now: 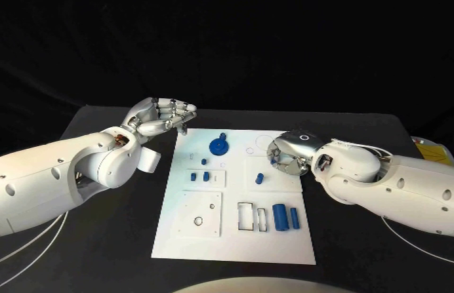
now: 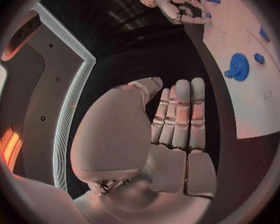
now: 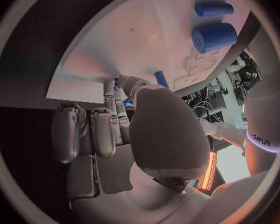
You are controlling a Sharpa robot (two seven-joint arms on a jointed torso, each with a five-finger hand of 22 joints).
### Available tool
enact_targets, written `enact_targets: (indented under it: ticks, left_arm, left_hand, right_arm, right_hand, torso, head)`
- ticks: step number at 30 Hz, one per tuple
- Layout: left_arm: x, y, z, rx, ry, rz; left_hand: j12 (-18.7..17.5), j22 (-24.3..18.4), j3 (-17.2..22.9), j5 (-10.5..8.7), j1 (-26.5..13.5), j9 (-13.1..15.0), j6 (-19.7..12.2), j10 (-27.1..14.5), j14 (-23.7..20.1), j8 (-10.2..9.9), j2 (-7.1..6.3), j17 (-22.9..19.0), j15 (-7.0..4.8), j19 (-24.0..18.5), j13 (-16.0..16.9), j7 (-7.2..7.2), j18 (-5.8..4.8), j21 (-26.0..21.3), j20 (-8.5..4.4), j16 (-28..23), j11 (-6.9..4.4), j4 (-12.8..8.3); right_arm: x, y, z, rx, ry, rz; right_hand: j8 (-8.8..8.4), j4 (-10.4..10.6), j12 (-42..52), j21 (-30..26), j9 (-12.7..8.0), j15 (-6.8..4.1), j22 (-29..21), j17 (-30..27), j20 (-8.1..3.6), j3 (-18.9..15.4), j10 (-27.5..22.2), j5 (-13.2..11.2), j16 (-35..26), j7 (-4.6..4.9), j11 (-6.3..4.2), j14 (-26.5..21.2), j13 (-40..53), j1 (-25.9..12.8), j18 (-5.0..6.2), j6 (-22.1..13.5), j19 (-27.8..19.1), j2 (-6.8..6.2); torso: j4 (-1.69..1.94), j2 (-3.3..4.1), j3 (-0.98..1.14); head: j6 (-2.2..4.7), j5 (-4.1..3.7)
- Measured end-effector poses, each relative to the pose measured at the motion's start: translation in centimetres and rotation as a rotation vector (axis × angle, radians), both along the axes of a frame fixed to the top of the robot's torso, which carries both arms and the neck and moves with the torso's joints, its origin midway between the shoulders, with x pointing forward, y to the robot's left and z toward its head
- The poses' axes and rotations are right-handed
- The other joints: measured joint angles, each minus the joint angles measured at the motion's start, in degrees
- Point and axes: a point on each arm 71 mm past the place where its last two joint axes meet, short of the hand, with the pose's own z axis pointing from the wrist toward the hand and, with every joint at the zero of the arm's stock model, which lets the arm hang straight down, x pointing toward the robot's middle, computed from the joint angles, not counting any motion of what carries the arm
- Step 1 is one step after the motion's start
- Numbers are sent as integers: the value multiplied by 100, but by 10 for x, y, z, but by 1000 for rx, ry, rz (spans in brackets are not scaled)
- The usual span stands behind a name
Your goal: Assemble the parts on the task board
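Note:
The white task board (image 1: pixel 237 240) lies in the middle of the black table. On it are a blue gear (image 1: pixel 220 147), three small blue pieces (image 1: pixel 199 175), a blue peg (image 1: pixel 261 177) and two blue cylinders (image 1: pixel 287 217). My left hand (image 1: pixel 161 119) hovers off the board's far left corner; its fingers (image 2: pixel 180 114) lie partly bent side by side and hold nothing. My right hand (image 1: pixel 288 154) hangs over the board's right edge just beyond the peg. Its thumb and two fingertips (image 3: pixel 118 87) meet on a small blue part (image 3: pixel 129 103), while the other fingers are curled in.
Rectangular cut-outs (image 1: pixel 250 215) and a square plate with a hole (image 1: pixel 201 213) take up the board's near half. A yellow label (image 1: pixel 430 152) sits at the table's right edge. Black table surface surrounds the board on both sides.

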Motion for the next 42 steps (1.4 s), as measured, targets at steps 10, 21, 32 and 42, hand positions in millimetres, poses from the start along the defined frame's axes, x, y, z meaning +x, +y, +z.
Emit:
enact_targets:
  ticks: [10,21,32,42]
  left_arm:
    - [0,1,0,0,3,3]
    - [0,1,0,0,6,4]
    - [0,2,0,2,9,6]
    - [0,2,-1,3,11,6]
  left_hand:
    - [0,-10,0,0,0,0,0,-43,-21,0,0,0,21,0,0,0,0,0,0,0,2,0]
    - [0,-19,-16,0,0,-1,-22,-75,-20,0,0,0,21,0,-1,21,0,-23,0,0,10,-16]
    - [0,-30,-16,0,0,-1,-22,-112,-40,0,0,0,41,-20,-1,21,-1,-46,21,0,30,-15]
    - [4,-42,-32,0,0,-2,-22,-177,-81,0,0,-5,41,-20,-2,21,-1,-69,21,0,48,-30]
  right_arm:
    - [0,3,-2,-2,-15,-7]
    - [-3,5,-3,0,-27,-12]
    - [-8,3,-3,17,-38,-22]
    - [-12,6,8,58,-67,-14]
  right_hand:
    - [23,-133,-40,122,28,-52,-1,8,-21,199,164,-247,0,-51,-61,-11,-108,1,1,132,21,154]
    - [85,-328,-107,189,89,-82,-1,-19,-63,404,329,-294,-1,-87,-82,0,-195,-7,1,210,19,283]
    - [104,-354,-151,249,130,-82,-2,-44,-62,465,348,-286,-1,-77,-83,0,-222,-6,-63,235,18,341]
    - [104,-370,-169,267,129,-82,3,-62,-62,481,368,-282,-1,-86,-63,0,-230,-15,-63,225,18,349]
  torso:
    - [2,-3,1]
    - [1,-7,-2]
    - [1,-10,-3]
    - [4,-15,-10]
  head:
    - [-16,-7]
    - [-27,-25]
    - [-20,-32]
    - [-10,-40]
